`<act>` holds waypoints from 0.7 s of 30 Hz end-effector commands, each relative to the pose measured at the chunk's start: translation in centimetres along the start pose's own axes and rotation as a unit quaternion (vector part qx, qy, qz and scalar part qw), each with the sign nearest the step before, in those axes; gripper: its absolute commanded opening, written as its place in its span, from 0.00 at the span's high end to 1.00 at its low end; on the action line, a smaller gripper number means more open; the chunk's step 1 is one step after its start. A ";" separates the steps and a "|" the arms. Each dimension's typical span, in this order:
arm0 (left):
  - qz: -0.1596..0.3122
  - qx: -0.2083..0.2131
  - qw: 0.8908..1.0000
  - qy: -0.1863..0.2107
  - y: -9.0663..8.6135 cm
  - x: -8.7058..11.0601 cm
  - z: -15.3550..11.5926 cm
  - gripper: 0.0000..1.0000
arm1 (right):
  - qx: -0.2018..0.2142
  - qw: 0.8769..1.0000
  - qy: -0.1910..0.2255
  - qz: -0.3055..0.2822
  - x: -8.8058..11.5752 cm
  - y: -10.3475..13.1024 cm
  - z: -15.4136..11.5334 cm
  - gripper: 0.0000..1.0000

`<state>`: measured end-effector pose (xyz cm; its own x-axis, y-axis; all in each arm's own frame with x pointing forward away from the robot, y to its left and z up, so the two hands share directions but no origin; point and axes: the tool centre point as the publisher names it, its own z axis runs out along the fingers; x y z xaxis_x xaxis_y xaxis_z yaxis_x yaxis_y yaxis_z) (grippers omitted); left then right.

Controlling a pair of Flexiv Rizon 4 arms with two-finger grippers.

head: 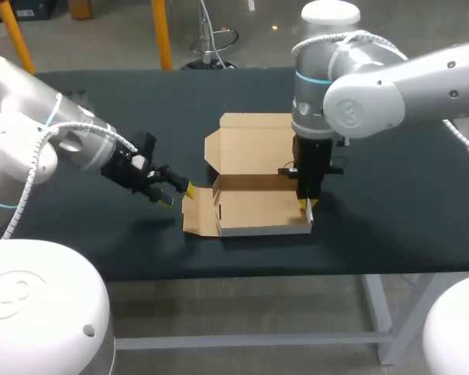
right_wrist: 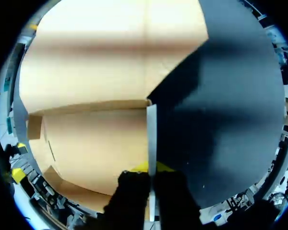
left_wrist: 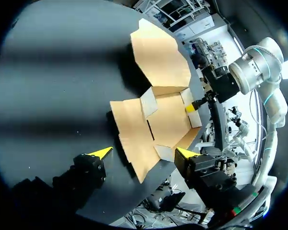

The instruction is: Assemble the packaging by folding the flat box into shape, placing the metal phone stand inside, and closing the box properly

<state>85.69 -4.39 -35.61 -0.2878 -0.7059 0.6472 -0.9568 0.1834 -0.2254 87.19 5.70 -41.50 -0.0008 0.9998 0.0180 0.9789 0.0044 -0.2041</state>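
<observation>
Head view looks down on a dark table (head: 406, 203), with the right arm (head: 391, 86) coming in from the right and bending down over the middle, and the left arm (head: 31, 148) reaching in low from the left. A brown cardboard box (head: 258, 207) sits in the middle of the table, half folded. Its lid panel (head: 258, 144) lies open on the far side, its base tray is nearer the robot, and its front wall stands up. The left side flap (head: 199, 211) lies flat on the table. The right gripper (head: 308, 205) points straight down at the tray's right end. In the right wrist view this gripper (right_wrist: 151, 168) has its two yellow tips pressed against either face of the thin upright right side wall (right_wrist: 151, 134), so the jaws are clamped on the box. The left gripper (head: 179, 194) is tilted just beside the outer edge of the flat flap. In the left wrist view its (left_wrist: 144, 153) jaws stand wide apart and grip nothing, with the flap's near corner ahead of them. Whether a fingertip (left_wrist: 103, 152) touches the cardboard cannot be told.
</observation>
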 end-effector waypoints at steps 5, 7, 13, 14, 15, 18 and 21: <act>-0.032 -0.012 0.999 0.031 0.3 -1.7 2.3 0.22 | 0.003 1.000 -0.001 -0.001 0.0 0.2 0.0 1.00; -0.042 -0.014 0.999 0.031 0.5 -1.7 2.8 0.27 | 0.003 1.000 -0.001 -0.001 0.0 0.2 0.0 1.00; -0.070 -0.011 0.997 0.042 0.7 -1.5 3.6 0.40 | 0.003 1.000 -0.001 -0.001 0.0 0.2 0.0 1.00; -0.074 -0.010 0.996 0.043 0.7 -1.4 3.7 0.44 | 0.003 1.000 -0.001 -0.001 0.0 0.2 0.0 1.00; -0.079 -0.010 0.996 0.040 0.8 -1.2 3.7 0.50 | 0.003 1.000 -0.001 -0.001 0.0 0.2 0.0 1.00; -0.089 -0.004 0.996 0.031 1.0 -0.6 3.8 0.54 | 0.003 1.000 -0.001 -0.001 0.0 0.2 0.0 1.00; -0.097 0.001 0.995 0.014 1.0 -0.2 4.0 0.54 | 0.003 1.000 -0.001 -0.001 0.0 0.2 0.0 1.00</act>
<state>85.53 -6.18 -39.33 -0.1067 -0.6797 0.7257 -0.9941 0.0589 -0.0910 87.19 5.70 -41.50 -0.0008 0.9998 0.0180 0.9789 0.0044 -0.2043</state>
